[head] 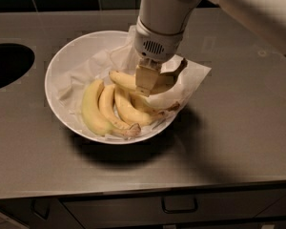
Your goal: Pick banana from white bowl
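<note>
The white bowl (pixel 55 68) sits on the grey counter, lined with crumpled white paper. My gripper (pixel 146 86) hangs over the bowl's right half, shut on the long pale-yellow banana (pixel 121 78). The banana lies crosswise in the jaws, its dark stem (pixel 181 65) pointing up and right, raised slightly above the other fruit. A fat greenish-yellow banana (pixel 90 109) and three shorter yellow bananas (pixel 108 107) lie in the bowl below and to the left. One finger (pixel 144 78) covers the held banana's middle.
A dark round sink opening (pixel 5 66) is set in the counter at the left. The lining paper (pixel 190 80) sticks out over the bowl's right rim. A drawer handle (pixel 179 207) shows below the counter's front edge. Dark tiles line the back.
</note>
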Action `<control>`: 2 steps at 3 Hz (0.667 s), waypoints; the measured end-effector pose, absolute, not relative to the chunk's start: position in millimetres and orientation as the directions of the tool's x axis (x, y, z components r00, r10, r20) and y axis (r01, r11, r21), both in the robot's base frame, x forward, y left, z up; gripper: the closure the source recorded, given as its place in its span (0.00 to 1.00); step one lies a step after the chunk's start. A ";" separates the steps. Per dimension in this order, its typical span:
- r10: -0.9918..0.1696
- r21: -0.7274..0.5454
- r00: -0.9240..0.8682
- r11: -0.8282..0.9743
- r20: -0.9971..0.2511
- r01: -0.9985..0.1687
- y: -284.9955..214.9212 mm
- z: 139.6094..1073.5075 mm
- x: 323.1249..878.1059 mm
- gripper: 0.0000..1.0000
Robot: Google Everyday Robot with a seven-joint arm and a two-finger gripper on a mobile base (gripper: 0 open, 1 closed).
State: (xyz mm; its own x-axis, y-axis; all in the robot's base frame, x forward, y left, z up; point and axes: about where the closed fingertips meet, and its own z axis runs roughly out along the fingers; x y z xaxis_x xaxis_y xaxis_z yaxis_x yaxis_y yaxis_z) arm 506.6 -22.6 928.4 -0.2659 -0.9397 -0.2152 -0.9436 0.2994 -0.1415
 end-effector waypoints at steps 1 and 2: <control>-0.940 -0.188 -0.185 0.244 -0.286 -0.951 -27.2 967.1 496.7 1.00; -0.940 -0.188 -0.185 0.244 -0.286 -0.951 -27.2 967.1 496.7 1.00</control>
